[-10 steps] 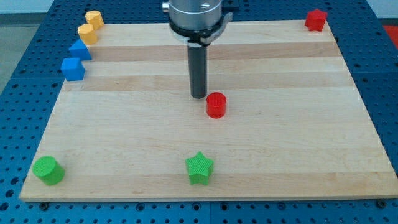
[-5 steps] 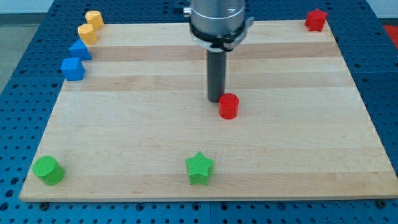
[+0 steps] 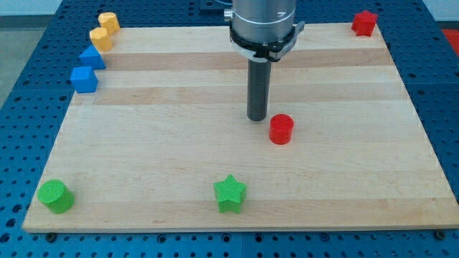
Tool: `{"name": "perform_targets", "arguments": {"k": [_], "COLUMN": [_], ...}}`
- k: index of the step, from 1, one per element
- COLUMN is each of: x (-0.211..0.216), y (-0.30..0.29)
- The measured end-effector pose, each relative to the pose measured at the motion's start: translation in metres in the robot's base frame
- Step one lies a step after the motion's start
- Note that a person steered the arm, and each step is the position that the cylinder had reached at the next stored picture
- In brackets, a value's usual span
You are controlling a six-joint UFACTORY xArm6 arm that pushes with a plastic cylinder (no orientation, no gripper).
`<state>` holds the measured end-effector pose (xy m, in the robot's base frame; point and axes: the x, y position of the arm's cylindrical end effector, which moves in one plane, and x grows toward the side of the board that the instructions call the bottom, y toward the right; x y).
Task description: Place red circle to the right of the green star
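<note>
The red circle (image 3: 281, 129) lies on the wooden board near its middle, right of centre. The green star (image 3: 230, 193) sits near the view's bottom edge of the board, below and left of the red circle. My tip (image 3: 257, 117) is just up and left of the red circle, close to it, with a thin gap showing between them. The rod rises toward the view's top from the tip.
A green cylinder (image 3: 55, 196) sits at the bottom left corner. Two blue blocks (image 3: 84, 79) (image 3: 92, 57) and two yellow blocks (image 3: 101, 38) (image 3: 108, 21) line the top left edge. A red star-like block (image 3: 364, 23) sits at the top right corner.
My tip has moved toward the view's right and slightly down, pushing the red circle to the right and a little down. The other blocks have not moved.
</note>
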<state>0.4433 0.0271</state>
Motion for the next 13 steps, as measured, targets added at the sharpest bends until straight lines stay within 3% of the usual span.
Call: {"name": "perform_targets", "arguments": {"k": [4, 8, 13], "x": [0.019, 0.006, 0.039], "y": [0.065, 0.082, 0.105]}}
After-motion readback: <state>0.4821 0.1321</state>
